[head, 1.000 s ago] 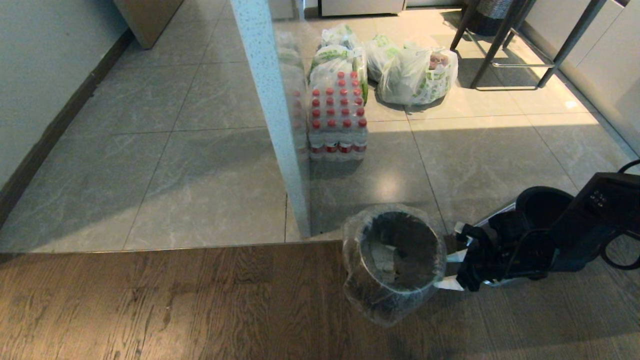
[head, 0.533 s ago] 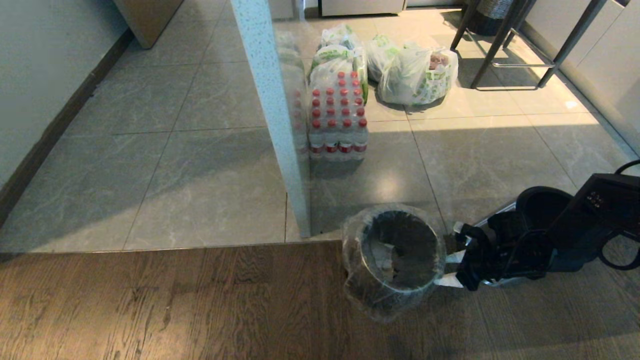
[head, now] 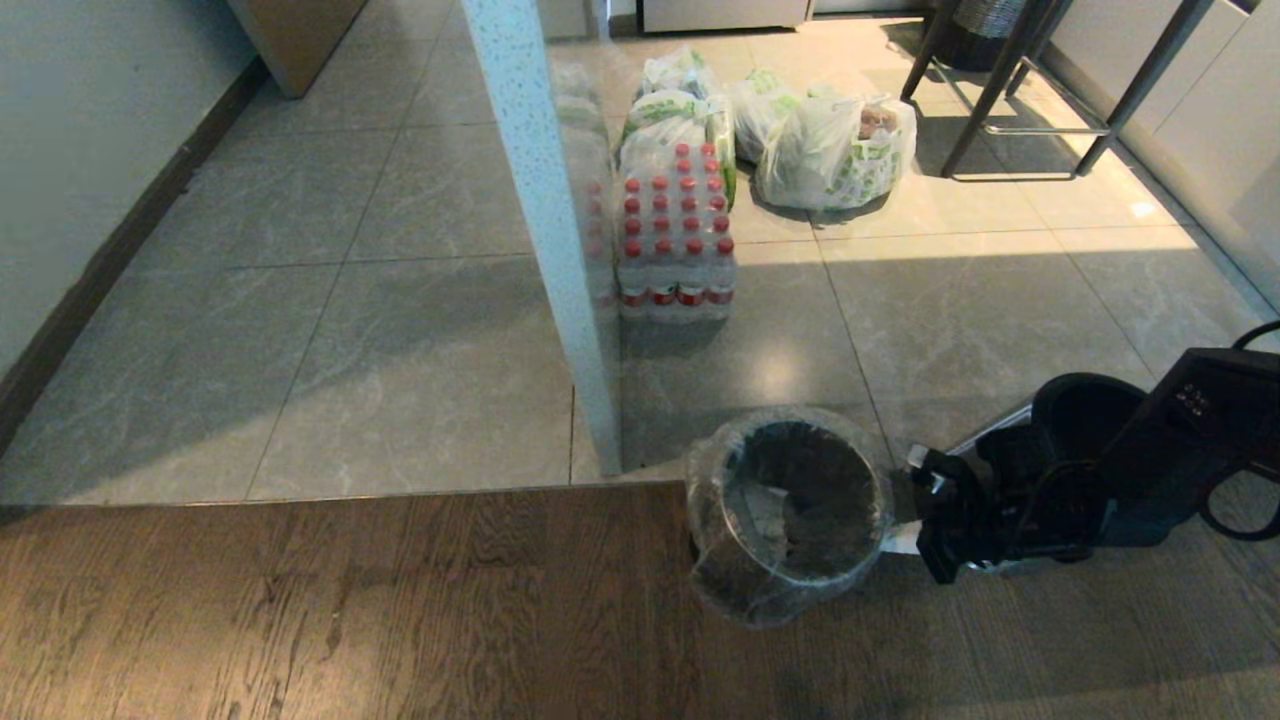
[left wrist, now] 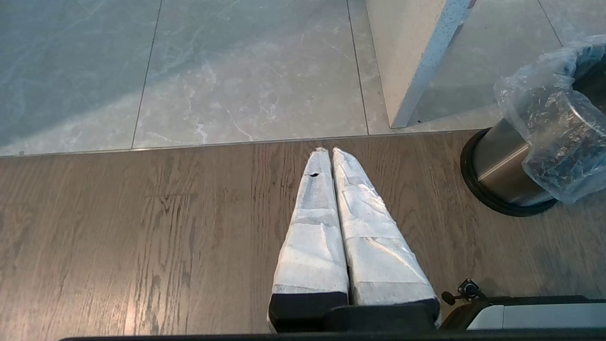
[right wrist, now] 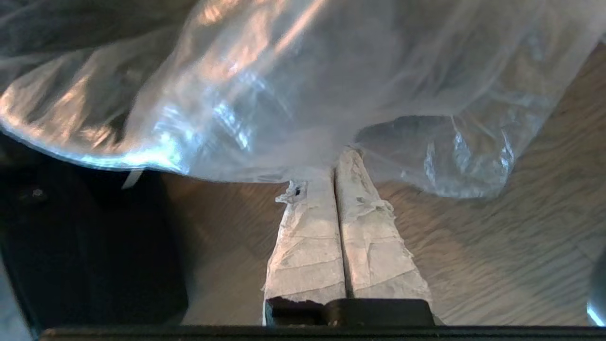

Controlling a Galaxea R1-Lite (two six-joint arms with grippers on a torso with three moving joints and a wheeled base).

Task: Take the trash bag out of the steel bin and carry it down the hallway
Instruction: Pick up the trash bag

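Observation:
The steel bin (left wrist: 502,166), a small cylinder with a black foot ring, stands on the wood floor where it meets the grey tiles. The clear crinkly trash bag (head: 720,585) lines it and folds down over the rim. My right gripper (head: 893,545) is at the bin's right side. In the right wrist view its taped fingers (right wrist: 307,237) are pressed together, tips pinching the bag's overhanging film (right wrist: 293,94). My left gripper (left wrist: 330,152) is shut and empty over bare wood, left of the bin.
A speckled white post with a glass pane (head: 545,230) rises just behind the bin. Behind it sit a pack of red-capped bottles (head: 675,235) and white grocery bags (head: 835,150). A black-rimmed cylinder (head: 1085,405) stands behind my right arm. Stool legs (head: 1030,100) are far right.
The right gripper's fingers have closed from wide open onto the bag's overhang. The film on the bin's near side has drawn in slightly. The arm has stayed put.

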